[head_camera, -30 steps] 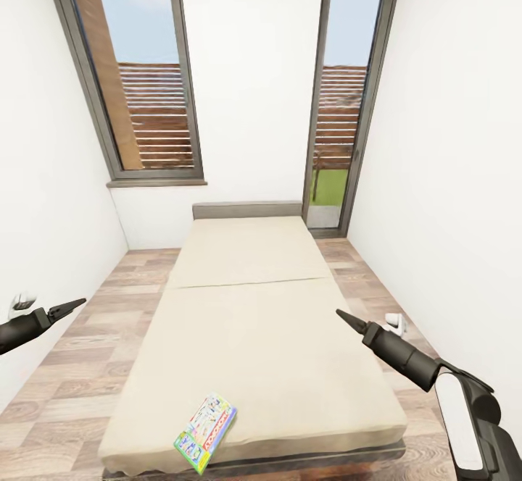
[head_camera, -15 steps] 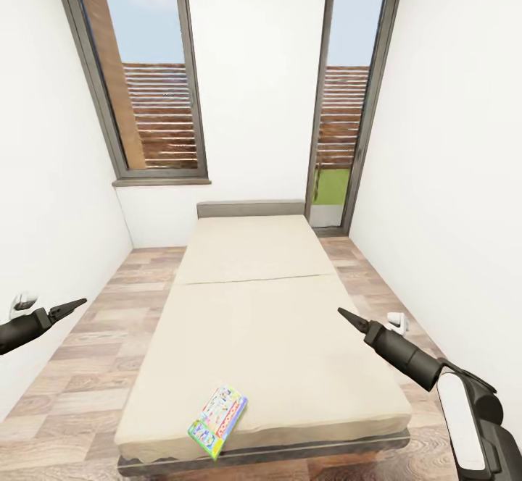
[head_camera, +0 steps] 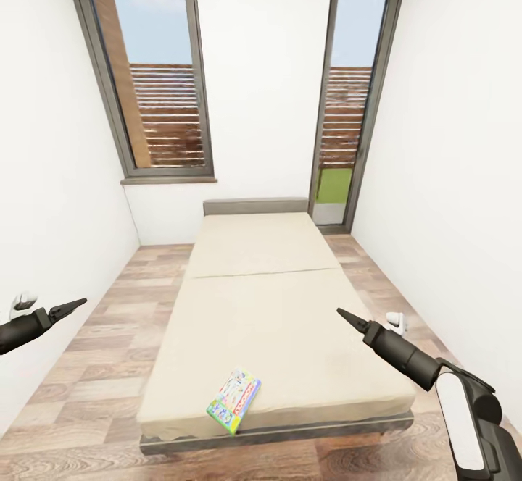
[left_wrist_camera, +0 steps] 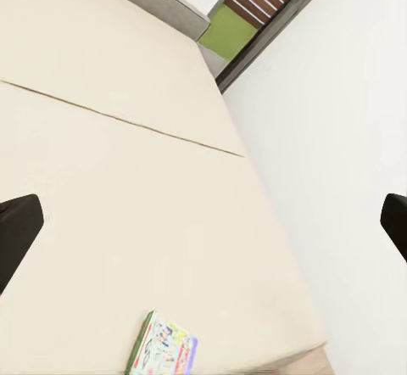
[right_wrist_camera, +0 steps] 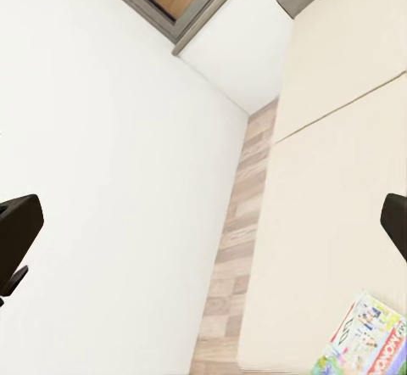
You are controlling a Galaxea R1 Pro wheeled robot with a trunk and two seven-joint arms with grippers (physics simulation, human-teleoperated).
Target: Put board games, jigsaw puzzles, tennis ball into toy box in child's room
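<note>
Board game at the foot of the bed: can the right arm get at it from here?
Probably not yet. The board game lies unobstructed on the bed near its foot edge, but the right pincer hangs open, well off to its side and apart from it.

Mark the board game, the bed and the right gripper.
board game point(head_camera: 234, 400): head view, middle of its colourful cover.
bed point(head_camera: 268, 307): head view, bare mattress top.
right gripper point(head_camera: 339, 313): head view, at its pointed fingertips.
</note>
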